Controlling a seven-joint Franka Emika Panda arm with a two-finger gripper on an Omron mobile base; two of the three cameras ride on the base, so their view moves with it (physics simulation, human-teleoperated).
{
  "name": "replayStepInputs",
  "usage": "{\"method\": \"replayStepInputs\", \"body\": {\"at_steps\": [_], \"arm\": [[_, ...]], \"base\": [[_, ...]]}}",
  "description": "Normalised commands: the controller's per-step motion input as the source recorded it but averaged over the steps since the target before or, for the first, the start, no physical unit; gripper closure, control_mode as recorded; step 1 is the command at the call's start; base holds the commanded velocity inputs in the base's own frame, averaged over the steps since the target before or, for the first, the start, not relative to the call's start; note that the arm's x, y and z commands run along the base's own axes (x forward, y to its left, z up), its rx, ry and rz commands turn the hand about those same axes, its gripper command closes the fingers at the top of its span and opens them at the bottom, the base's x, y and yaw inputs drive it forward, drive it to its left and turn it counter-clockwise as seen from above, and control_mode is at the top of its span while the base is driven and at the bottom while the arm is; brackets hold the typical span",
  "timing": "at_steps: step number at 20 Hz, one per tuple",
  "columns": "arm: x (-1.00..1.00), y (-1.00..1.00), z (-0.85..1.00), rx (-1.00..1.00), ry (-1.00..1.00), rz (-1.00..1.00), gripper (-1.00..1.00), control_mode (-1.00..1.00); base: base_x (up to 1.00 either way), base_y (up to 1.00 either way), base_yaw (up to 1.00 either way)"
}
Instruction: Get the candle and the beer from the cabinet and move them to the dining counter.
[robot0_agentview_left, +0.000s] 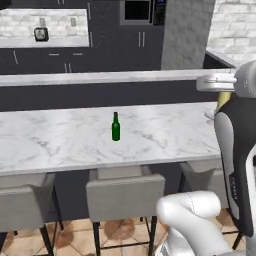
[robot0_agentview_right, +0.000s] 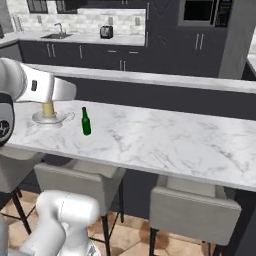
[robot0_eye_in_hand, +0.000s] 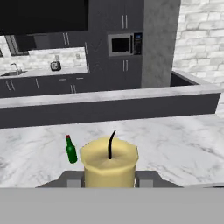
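My gripper (robot0_eye_in_hand: 109, 180) is shut on the candle (robot0_eye_in_hand: 109, 162), a thick pale-yellow stub with a black wick. In the right base view the gripper (robot0_agentview_right: 48, 104) holds the candle (robot0_agentview_right: 48, 109) upright in its clear round holder (robot0_agentview_right: 51, 119), which is up in the air, not resting on the dining counter (robot0_agentview_right: 165, 142). The beer (robot0_agentview_right: 86, 121), a dark-green bottle, stands upright on the marble just right of the candle; in the hand view the beer (robot0_eye_in_hand: 71, 149) is to its left. In the left base view the beer (robot0_agentview_left: 115, 126) stands mid-counter, the candle (robot0_agentview_left: 223, 100) at the right. Which black unit at the back is the cabinet, I cannot tell.
A dark raised ledge (robot0_agentview_left: 100, 79) runs behind the marble top. Beige stools (robot0_agentview_left: 125, 192) stand along the near side. Far back are a worktop with a sink (robot0_agentview_right: 56, 36) and toaster (robot0_agentview_right: 105, 32), and a built-in microwave (robot0_eye_in_hand: 121, 44).
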Motion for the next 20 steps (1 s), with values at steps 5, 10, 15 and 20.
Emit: {"method": "replayStepInputs", "body": {"at_steps": [5,10,15,20], "arm": [[0.00,0.00,0.00,0.00,0.00,0.00,1.00,1.00],[0.00,0.00,0.00,0.00,0.00,0.00,1.00,1.00],[0.00,0.00,0.00,0.00,0.00,0.00,1.00,1.00],[0.00,0.00,0.00,0.00,0.00,0.00,1.00,1.00]], "base": [[0.48,-0.40,-0.36],[0.44,-0.24,-0.35],[0.33,-0.21,-0.03],[0.57,-0.20,0.03]]}}
